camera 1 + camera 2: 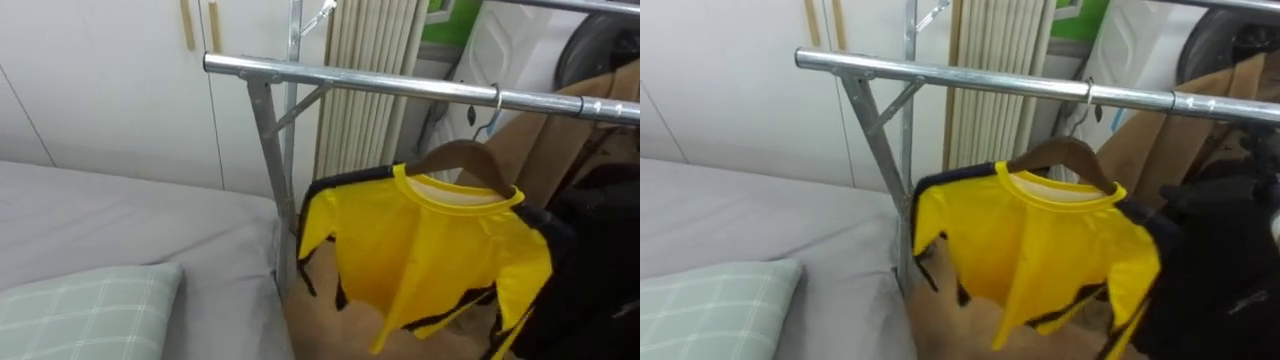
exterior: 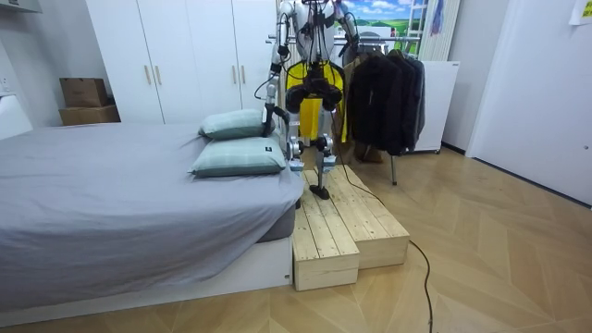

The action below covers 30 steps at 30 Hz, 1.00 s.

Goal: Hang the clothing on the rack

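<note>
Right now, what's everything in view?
yellow long-sleeved shirt with black trim: one, yellow, on the hanger.
brown wooden hanger: one, brown, hooked over the rail.
silver metal clothes rail: one, silver, beside the bed.
dark coats: several, black, farther right on the rail.
grey-sheeted bed: one, grey, left of the rail.
pale green checked pillows: two, green, on the bed.
white wardrobe: one, white, behind the bed.
pale wooden plank platform: one, light wood, under the robot.
left robot hand: one, dark, hanging by the bed's corner.
</note>
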Available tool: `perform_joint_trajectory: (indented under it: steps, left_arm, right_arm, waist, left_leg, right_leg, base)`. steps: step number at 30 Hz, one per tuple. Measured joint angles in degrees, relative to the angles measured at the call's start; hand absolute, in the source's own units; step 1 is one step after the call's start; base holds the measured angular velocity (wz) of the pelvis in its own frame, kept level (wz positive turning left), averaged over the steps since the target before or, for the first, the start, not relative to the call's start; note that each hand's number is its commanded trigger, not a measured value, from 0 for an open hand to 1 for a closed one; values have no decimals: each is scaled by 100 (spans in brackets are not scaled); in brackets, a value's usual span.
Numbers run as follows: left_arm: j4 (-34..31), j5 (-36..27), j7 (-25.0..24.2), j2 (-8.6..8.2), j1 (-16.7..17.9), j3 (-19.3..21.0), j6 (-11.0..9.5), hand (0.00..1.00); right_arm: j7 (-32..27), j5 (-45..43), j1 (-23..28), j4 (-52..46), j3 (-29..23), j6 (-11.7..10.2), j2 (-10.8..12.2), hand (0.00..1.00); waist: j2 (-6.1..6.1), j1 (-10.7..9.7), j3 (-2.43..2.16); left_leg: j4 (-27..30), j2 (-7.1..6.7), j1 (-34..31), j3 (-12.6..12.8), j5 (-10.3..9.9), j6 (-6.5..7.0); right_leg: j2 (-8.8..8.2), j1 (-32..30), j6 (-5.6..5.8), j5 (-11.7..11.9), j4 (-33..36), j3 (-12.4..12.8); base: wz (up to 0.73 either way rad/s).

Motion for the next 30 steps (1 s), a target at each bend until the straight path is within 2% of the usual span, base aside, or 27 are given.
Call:
perform_joint_trajectory:
  steps: [2,7,10,13,14,22,24,27,28,29,30]
  left_arm:
    - [1,0,0,0,10,-3,54,0]
    - [0,-1,6,4,62,-5,63,0]
    - [1,-8,6,5,87,-8,110,0]
    - [1,-5,1,6,88,-19,128,0]
    - [1,0,1,6,88,-19,127,0]
    - [1,-9,4,6,99,-22,125,0]
    - [1,-8,4,5,104,-21,125,0]
    - [3,-4,20,1,105,-22,126,0]
    - [21,-2,40,-8,105,-25,125,0]
    - [40,-1,51,-25,101,-25,115,0]
    - [43,-1,54,-34,96,-28,108,0]
  right_arm:
    - [-131,0,108,4,-10,2,1,0]
    - [-337,2,369,3,-153,2,1,0]
    - [-474,191,607,-4,-244,1,2,0]
    - [-577,379,881,-7,-303,1,35,0]
    - [-606,457,1004,-6,-307,0,39,0]
    - [-714,1177,1760,-149,-372,-26,126,0]
    - [-701,1281,1931,-293,-409,-72,232,0]
    - [-704,1241,2388,-577,-604,-301,811,0]
    - [-660,1244,2607,-585,-588,-325,1080,0]
    - [-569,1249,2836,-544,-582,-325,1311,0]
    - [-533,1250,2950,-499,-580,-324,1413,0]
  waist:
    - [-2,-31,2]
    - [-13,-89,8]
    - [-10,-161,11]
    - [0,-203,38]
    - [6,-199,52]
    - [44,-195,78]
    - [61,-201,88]
    - [136,-208,98]
    - [182,-181,108]
    - [222,-180,98]
    - [235,-180,88]
  left_leg:
    - [1,6,21,133,0,0]
    - [2,16,22,270,0,0]
    - [19,16,22,310,0,0]
    - [8,14,27,312,-1,1]
    - [2,13,28,313,-1,1]
    - [-29,13,31,342,-1,1]
    - [-13,13,30,344,-1,1]
    - [-10,46,50,475,-1,0]
    - [-12,62,74,532,-2,0]
    - [-13,67,75,593,-2,1]
    - [-18,64,75,598,-2,1]
  right_leg:
    - [12,-4,0,0,13,69]
    - [70,-33,23,14,20,286]
    - [71,-20,30,19,6,331]
    - [69,-15,35,22,-2,344]
    - [71,-12,37,23,-14,354]
    - [79,-38,37,26,-26,393]
    - [82,-33,37,25,-33,425]
    - [87,-23,16,43,-63,355]
    - [80,-5,4,51,-81,312]
    - [78,5,-2,48,-88,300]
    - [80,7,-3,40,-89,311]
  base:
    - [-14]
    - [-13]
    - [-7]
    - [-1]
    - [0]
    - [-3]
    - [-4]
    - [0]
    - [0]
    - [3]
    - [7]
